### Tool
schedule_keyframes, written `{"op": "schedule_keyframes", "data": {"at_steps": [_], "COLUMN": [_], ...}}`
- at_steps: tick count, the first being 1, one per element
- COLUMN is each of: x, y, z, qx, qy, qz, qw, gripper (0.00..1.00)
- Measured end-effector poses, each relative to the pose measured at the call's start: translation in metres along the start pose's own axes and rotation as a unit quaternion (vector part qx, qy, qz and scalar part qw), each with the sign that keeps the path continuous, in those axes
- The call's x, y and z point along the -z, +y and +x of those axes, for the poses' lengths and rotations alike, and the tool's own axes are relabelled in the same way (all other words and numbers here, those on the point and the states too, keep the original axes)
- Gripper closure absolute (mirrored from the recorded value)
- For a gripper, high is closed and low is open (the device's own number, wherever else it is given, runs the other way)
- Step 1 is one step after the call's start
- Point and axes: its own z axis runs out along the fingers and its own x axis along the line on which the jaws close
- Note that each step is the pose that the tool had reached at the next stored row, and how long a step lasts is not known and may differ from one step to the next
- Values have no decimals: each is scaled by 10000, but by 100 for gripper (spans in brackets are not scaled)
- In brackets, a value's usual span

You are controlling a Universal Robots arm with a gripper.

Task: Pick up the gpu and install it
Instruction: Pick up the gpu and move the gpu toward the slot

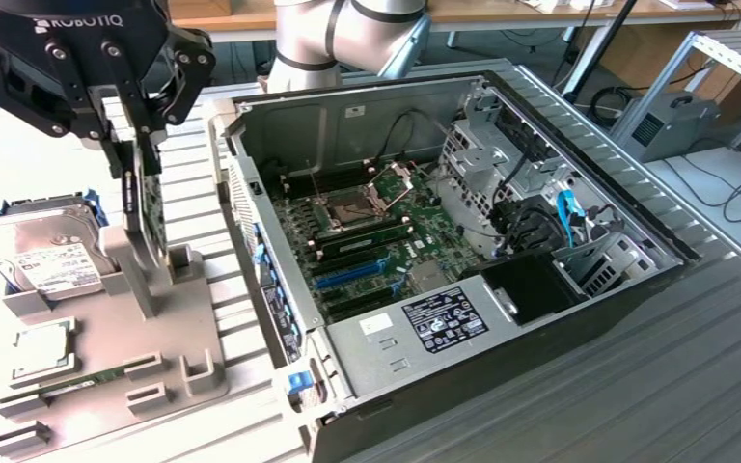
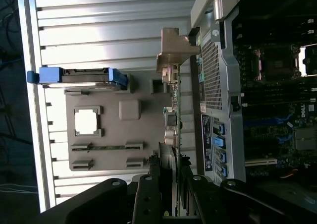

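Wide ribbed metal counter (image 1: 679, 386), and on it an open computer case (image 1: 332, 125) lying on its side, green main board (image 1: 397, 231) facing up. On the exterior view's left of the case sits a grey stand (image 1: 171, 338) with slots and posts. The black gripper (image 1: 142, 159) hangs right over that stand. Its fingers (image 2: 148, 194) are apart, one on each side of the graphics card (image 1: 150, 217). The card hangs upright from the gripper above the stand, just beside the case wall, and its top edge runs up between the fingers. A silver hard drive (image 1: 42, 253) with a white label rests at the stand's far side. Nearer the camera lie a square processor chip (image 1: 39, 349) and a narrow green memory stick (image 1: 81, 383), each in its own slot.
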Motion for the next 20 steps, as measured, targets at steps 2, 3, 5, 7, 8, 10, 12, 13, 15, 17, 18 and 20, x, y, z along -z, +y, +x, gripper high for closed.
{"op": "schedule_keyframes", "data": {"at_steps": [2, 3, 5, 7, 8, 10, 12, 13, 15, 17, 18, 20], "x": [17, 25, 42, 58, 66, 83, 101, 110, 129, 147, 156, 173], "y": [1, 1, 1, 2, 2, 3, 3, 4, 4, 5, 5, 6], "z": [0, -1, -1, -1, -2, -2, -3, -3, -3, -4, -4, -5], "qx": [0, 0, 0, 0, 0, 0, 0, 0, 0, 0, 0, 0], "qy": [0, 0, 0, -1, 0, 0, 0, 0, 0, 0, 0, 0], "qz": [0, 0, 0, -1, 0, 0, 0, 0, 0, 0, 0, 0], "qw": [10000, 10000, 10000, 10000, 10000, 10000, 10000, 10000, 10000, 10000, 10000, 10000], "gripper": [74, 74, 74, 74, 74, 74, 74, 74, 74, 74, 74, 74]}}
